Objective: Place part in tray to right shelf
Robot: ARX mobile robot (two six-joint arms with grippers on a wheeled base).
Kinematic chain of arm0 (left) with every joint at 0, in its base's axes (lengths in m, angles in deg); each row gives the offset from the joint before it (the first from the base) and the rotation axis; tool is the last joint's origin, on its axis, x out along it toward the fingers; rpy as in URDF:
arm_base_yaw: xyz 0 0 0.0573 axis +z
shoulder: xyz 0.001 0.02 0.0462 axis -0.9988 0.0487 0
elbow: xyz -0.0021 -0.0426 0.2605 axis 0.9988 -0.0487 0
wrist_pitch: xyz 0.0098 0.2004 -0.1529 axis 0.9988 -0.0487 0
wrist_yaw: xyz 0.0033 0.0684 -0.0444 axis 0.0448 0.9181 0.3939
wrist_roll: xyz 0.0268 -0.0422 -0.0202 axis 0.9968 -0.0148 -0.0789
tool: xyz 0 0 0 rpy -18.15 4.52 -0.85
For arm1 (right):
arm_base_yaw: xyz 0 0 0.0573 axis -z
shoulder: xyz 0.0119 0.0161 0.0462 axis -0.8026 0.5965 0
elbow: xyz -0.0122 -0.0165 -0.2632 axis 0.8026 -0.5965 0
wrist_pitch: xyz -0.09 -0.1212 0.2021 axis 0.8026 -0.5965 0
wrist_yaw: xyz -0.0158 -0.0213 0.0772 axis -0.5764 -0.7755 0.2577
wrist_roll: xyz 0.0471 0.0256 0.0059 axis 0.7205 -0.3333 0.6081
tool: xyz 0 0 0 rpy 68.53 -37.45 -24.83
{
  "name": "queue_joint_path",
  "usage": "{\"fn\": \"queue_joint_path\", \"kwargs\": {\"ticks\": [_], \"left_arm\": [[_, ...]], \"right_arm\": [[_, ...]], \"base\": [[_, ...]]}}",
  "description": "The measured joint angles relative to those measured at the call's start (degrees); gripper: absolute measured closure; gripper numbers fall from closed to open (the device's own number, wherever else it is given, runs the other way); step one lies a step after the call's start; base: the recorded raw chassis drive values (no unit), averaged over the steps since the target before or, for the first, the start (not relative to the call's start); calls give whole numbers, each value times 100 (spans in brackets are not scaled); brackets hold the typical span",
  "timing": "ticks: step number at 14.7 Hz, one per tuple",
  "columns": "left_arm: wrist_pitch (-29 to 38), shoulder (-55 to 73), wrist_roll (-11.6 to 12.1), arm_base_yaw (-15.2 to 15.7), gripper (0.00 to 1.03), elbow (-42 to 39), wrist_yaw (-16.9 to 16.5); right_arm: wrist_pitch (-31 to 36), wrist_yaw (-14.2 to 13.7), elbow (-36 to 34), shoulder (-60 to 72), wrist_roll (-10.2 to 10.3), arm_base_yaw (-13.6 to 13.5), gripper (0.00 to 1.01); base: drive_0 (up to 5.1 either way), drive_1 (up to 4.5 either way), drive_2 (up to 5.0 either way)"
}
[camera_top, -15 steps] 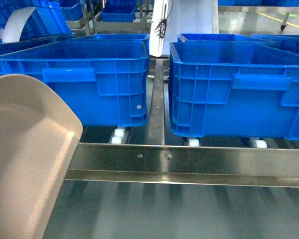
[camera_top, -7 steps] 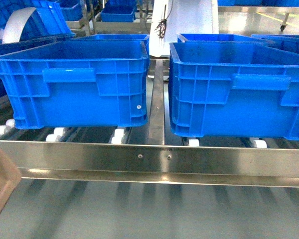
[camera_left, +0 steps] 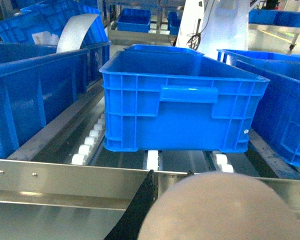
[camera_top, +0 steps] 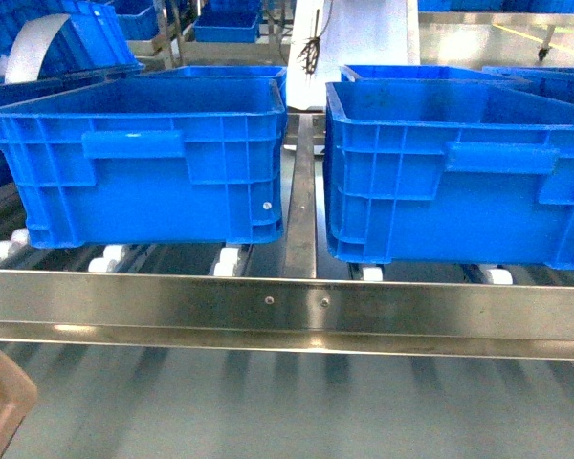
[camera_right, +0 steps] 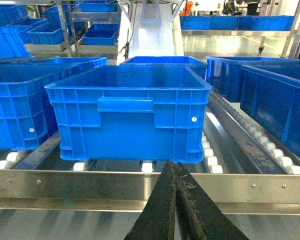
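Observation:
The cream tray (camera_left: 222, 210) fills the bottom of the left wrist view as a blurred rounded mass. My left gripper (camera_left: 170, 174) is shut on it, with one black finger (camera_left: 140, 210) showing beside it. In the head view only a corner of the tray (camera_top: 0, 413) shows at the bottom left. My right gripper (camera_right: 175, 165) is shut with nothing between its fingers, just short of the steel front rail (camera_right: 230, 187). The right shelf (camera_top: 440, 311) is the steel roller rack ahead. The part is out of view.
Two large blue crates (camera_top: 153, 158) (camera_top: 459, 172) stand on the white rollers (camera_top: 228, 258) behind the front rail, with a steel divider (camera_top: 301, 201) between them. More blue crates (camera_right: 275, 92) stand to the sides and behind.
The tray has sunk down and to the left in the head view, from covering the left side to a small corner. The crates and rack stay put.

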Motion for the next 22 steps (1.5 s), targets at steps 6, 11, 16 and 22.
{"fn": "queue_joint_path", "kwargs": {"ticks": [6, 11, 16, 22], "left_arm": [[-859, -1152, 2, 0, 91, -142, 0], [-1733, -2039, 2, 0, 91, -142, 0], [-3246, -3276, 2, 0, 91, -140, -2], [-3115, -3342, 13, 0, 91, -138, 0]], "right_arm": [[-1067, -4, 2, -1040, 0, 0, 99], [-1093, -2, 2, -1040, 0, 0, 99], [-1097, -2, 2, -1040, 0, 0, 99], [-1093, -4, 2, -1040, 0, 0, 99]], "base": [[0, 0, 0], [0, 0, 0], [0, 0, 0], [0, 0, 0]]}}
